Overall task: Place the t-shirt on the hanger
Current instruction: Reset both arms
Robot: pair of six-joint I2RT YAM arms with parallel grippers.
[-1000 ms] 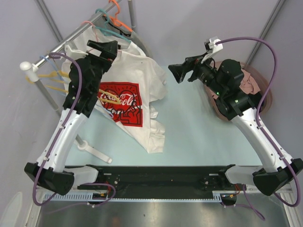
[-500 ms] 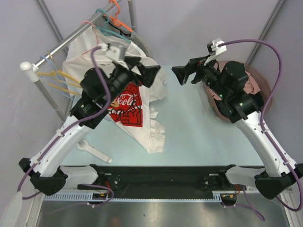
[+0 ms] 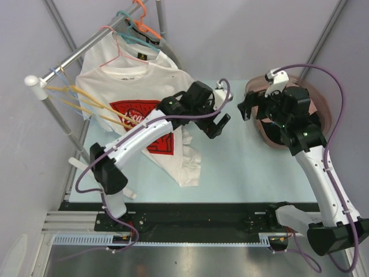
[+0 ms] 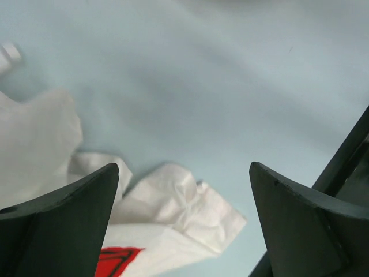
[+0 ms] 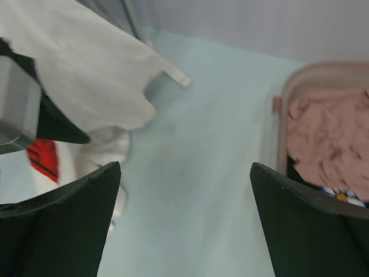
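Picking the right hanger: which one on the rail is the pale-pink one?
The thin pale-pink triangular hanger, hooked between the yellow hangers and the teal hanger, just above the collar of the white t-shirt with the red chest print.

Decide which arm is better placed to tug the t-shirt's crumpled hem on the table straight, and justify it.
Left, probably. The left gripper hangs open just beside the hem of the t-shirt, which shows in its wrist view. The right gripper, also open, sits farther off by the basket.
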